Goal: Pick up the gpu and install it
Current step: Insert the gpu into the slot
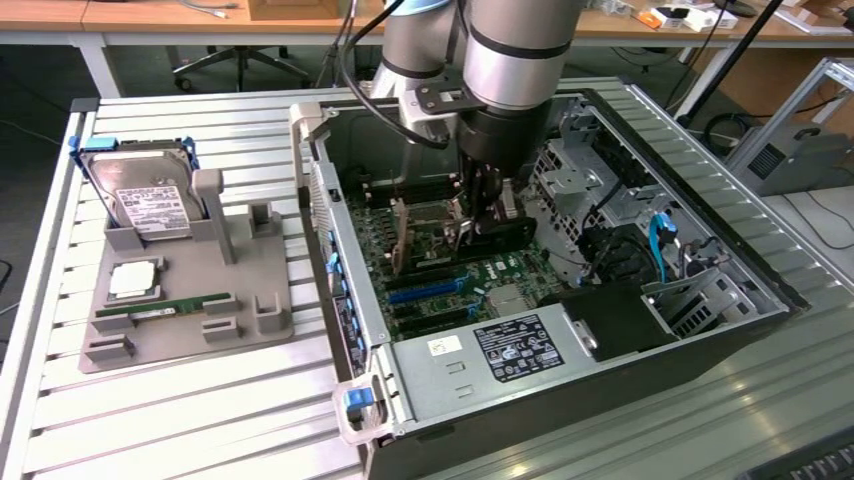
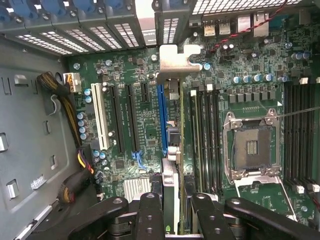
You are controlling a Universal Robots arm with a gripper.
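Observation:
Inside the open computer case [image 1: 340,300], my gripper [image 1: 483,222] is shut on the gpu [image 1: 430,238], which it holds upright and edge-down just above the motherboard [image 1: 454,285]. In the wrist view the gpu [image 2: 175,145] appears edge-on between my two black fingers [image 2: 150,215], its silver end bracket [image 2: 176,59] pointing at the case's slotted rear wall. The card lies along the long blue expansion slot [image 2: 161,125], slightly to the side of it. Whether its edge touches a slot is hidden.
The empty CPU socket [image 2: 250,145] and memory slots flank the card. Yellow and black cables [image 2: 70,115] run along the case floor. Outside the case, a grey fixture [image 1: 254,290] carries a hard drive [image 1: 147,200], a memory stick [image 1: 167,308] and a CPU [image 1: 134,280]. The power supply [image 1: 494,350] fills the near end.

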